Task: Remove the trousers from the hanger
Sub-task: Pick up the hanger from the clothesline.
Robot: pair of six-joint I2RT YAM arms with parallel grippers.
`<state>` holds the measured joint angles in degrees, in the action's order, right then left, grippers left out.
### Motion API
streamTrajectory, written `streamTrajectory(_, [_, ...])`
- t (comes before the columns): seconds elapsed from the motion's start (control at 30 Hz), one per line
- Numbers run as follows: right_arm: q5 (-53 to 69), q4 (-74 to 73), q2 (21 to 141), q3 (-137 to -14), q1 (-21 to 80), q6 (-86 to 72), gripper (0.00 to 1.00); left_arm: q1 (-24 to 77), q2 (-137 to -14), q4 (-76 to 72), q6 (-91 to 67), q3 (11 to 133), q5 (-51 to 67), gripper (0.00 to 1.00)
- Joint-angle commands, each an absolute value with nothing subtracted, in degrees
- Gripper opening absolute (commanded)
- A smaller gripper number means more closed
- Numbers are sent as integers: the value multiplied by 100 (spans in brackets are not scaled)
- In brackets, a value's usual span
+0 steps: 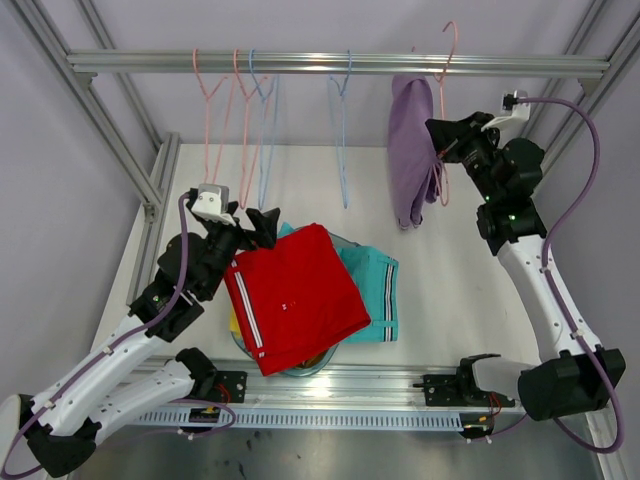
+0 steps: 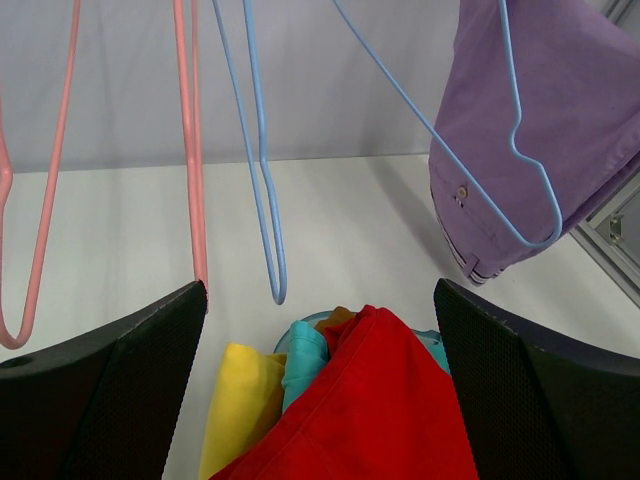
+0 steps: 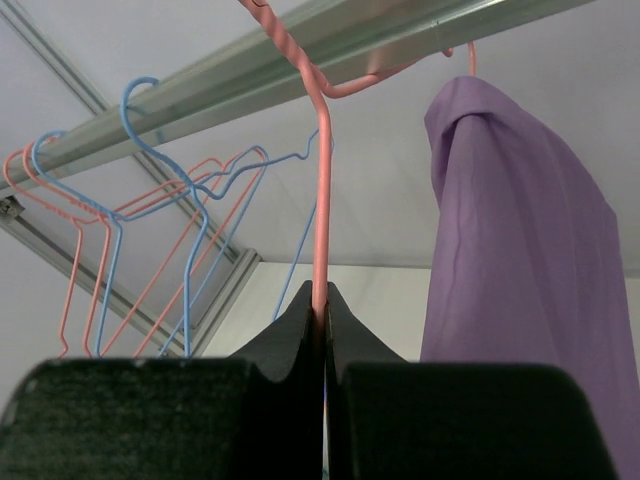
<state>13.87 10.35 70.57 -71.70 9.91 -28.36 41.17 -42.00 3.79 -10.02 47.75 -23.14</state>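
Five trousers showed: one lilac pair (image 1: 410,150), one red pair (image 1: 295,295), one teal pair (image 1: 375,290), one yellow pair (image 2: 240,400) and one brown pair (image 2: 340,318). One rail (image 1: 330,63) carried four hangers: two pink hangers (image 2: 190,150) and two blue hangers (image 2: 277,280); the right gripper held a third pink hanger. There were two arms, one left arm (image 1: 130,340) and one right arm (image 1: 540,280).

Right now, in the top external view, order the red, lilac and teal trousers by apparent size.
Largest: red trousers.
Then lilac trousers and teal trousers, too alike to rank; the teal pair is partly under the red.
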Motion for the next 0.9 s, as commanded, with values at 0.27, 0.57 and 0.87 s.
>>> streamTrajectory(0.27, [396, 1047, 5688, -7032, 1511, -2268, 0, 4140, -4254, 308, -1002, 4939, -2180, 99])
streamTrajectory(0.57, [-834, 677, 4300, -5626, 1872, -2171, 0, 4333, -4359, 325, -905, 4948, -2224, 99])
streamTrajectory(0.87, [-1529, 457, 3235, -4256, 1986, -2329, 0, 4859, -4570, 396, -870, 5027, -1864, 100])
